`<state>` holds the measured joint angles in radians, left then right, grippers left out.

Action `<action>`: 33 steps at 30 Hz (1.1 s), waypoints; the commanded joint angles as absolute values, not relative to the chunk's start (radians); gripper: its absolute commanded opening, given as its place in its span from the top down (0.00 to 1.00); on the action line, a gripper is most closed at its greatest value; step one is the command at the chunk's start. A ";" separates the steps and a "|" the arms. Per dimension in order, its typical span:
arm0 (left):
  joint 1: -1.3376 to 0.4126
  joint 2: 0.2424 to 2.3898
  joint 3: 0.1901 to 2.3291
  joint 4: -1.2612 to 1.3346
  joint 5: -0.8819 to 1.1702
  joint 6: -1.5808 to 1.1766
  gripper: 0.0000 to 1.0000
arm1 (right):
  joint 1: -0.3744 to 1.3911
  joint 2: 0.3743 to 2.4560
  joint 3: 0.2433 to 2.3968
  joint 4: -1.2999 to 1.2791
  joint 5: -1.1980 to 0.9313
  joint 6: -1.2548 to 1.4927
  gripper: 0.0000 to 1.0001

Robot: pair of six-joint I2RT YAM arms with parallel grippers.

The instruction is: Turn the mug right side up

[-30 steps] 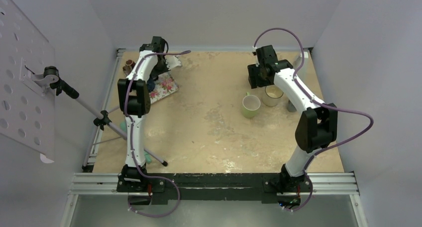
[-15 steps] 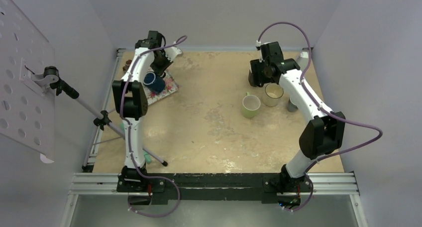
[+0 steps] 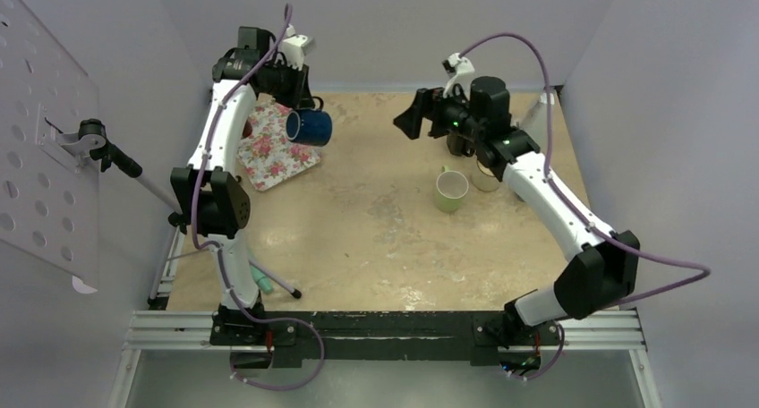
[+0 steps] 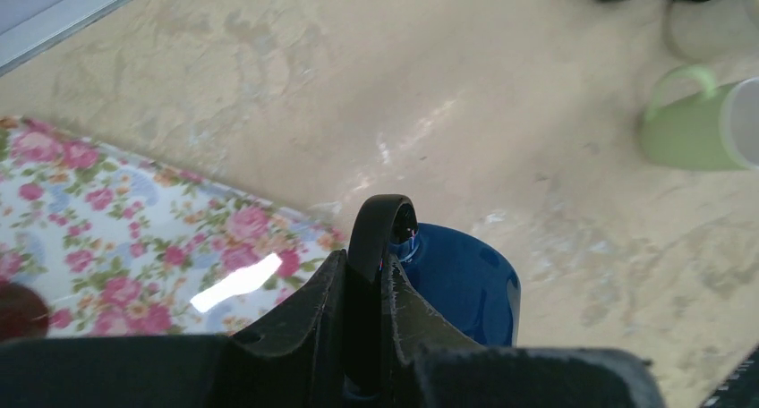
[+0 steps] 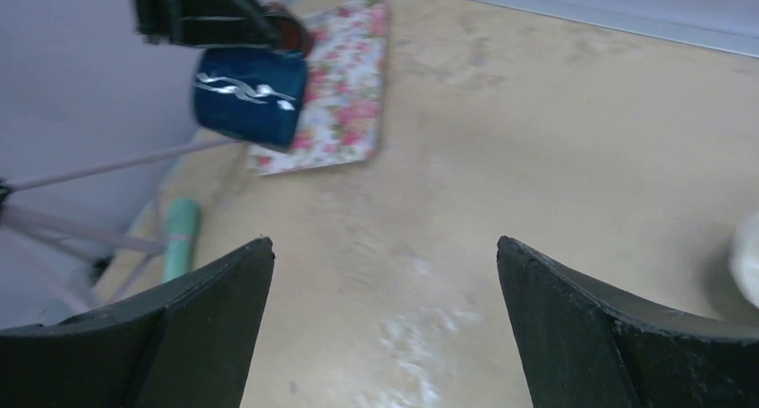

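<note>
Pinching the blue mug (image 3: 311,127) by its handle, aloft beside the floral mat (image 3: 268,153) at far left, the left gripper (image 4: 369,265) is probably about to hand it to the right one, while the right gripper (image 5: 383,247) is hovering with jaws spread.

You'll find the blue mug (image 3: 311,126) at upper left smooth with a slight sheen, and the green mug (image 3: 450,191) mid-frame looks the same. The floral mat (image 4: 134,247) is shiny and throws white glare. The table (image 3: 376,238) is matt, scuffed and blotchy, and the rail (image 3: 161,329) along the bottom is bare metal
</note>
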<state>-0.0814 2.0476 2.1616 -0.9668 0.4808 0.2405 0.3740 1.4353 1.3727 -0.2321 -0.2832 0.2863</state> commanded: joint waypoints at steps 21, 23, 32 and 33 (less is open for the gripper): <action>-0.164 1.862 2.148 -0.756 0.904 -0.189 1.00 | 0.571 1.851 1.481 0.741 -0.852 0.907 0.77; -0.162 1.863 2.153 -0.788 0.894 -0.150 1.00 | 0.564 1.814 1.477 0.635 -0.803 0.824 1.00; -0.121 1.841 2.216 -0.953 0.482 0.079 0.00 | 0.535 1.629 1.776 -0.542 0.053 0.188 1.00; -0.116 1.842 2.216 -0.962 0.439 0.099 0.00 | 0.521 1.611 1.791 -0.626 0.145 0.176 1.00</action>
